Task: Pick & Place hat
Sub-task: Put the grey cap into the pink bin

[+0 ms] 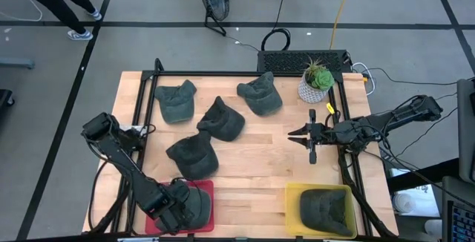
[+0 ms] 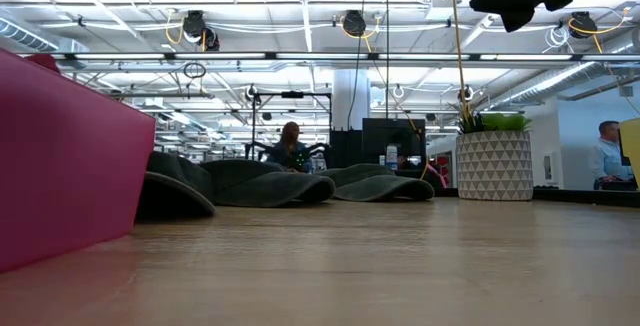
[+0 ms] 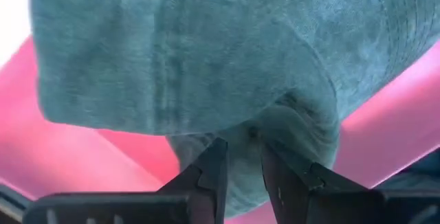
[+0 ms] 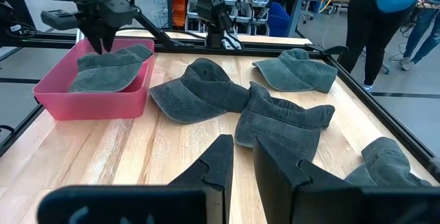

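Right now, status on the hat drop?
Left gripper part open on dark green cap in pink bin. Right gripper nearly shut mid-table. Nothing blocking.

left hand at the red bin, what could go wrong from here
1. The left hand is letting go of the dark green cloth cap in the red plastic bin; its brim lies inside the wall, but it may hang on the rim if dragged.
2. Cloth could snag the fingers on withdrawal.

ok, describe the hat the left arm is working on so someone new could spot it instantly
Start at the red bin on the table's front edge, on the left arm's side. The hat lies inside it, with the left gripper at its edge. Four other hats lie loose on the wood and one sits in the yellow bin; only this one is in red.
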{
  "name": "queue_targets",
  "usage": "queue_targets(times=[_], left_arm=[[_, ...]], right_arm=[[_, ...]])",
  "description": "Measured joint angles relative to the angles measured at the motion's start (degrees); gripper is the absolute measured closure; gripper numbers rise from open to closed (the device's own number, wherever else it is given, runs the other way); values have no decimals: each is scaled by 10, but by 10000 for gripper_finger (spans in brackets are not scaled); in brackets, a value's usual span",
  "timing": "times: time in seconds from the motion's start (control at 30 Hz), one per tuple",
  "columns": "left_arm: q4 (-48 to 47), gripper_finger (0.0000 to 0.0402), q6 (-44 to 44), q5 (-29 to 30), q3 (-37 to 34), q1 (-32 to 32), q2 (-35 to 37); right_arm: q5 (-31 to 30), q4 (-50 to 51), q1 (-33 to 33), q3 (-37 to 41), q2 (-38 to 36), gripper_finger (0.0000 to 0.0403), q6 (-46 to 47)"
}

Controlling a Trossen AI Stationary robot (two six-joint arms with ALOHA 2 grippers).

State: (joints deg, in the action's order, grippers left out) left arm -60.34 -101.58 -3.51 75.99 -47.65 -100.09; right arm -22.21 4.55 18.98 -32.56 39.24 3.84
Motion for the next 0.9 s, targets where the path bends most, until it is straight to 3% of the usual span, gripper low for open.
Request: queue_targets(times=[0.2,0.3,0.37,0.5,0.73,0.9], left_arm=[[-63,309,7,97,0,5,36],[-133,309,-15,177,1,5,51],[-182,309,-41,199,-3,5,52],[-198,309,-52,193,-36,5,52],[-104,309,-53,180,-105,5,51],[-59,309,-49,108,-116,4,52]], right_arm=[[0,0,0,0,0,358,0],[-1,0,0,0,0,358,-2],[-1,0,0,0,0,358,-2],[-1,0,0,0,0,358,-2],[-1,0,0,0,0,358,-1],[-1,0,0,0,0,358,-1]])
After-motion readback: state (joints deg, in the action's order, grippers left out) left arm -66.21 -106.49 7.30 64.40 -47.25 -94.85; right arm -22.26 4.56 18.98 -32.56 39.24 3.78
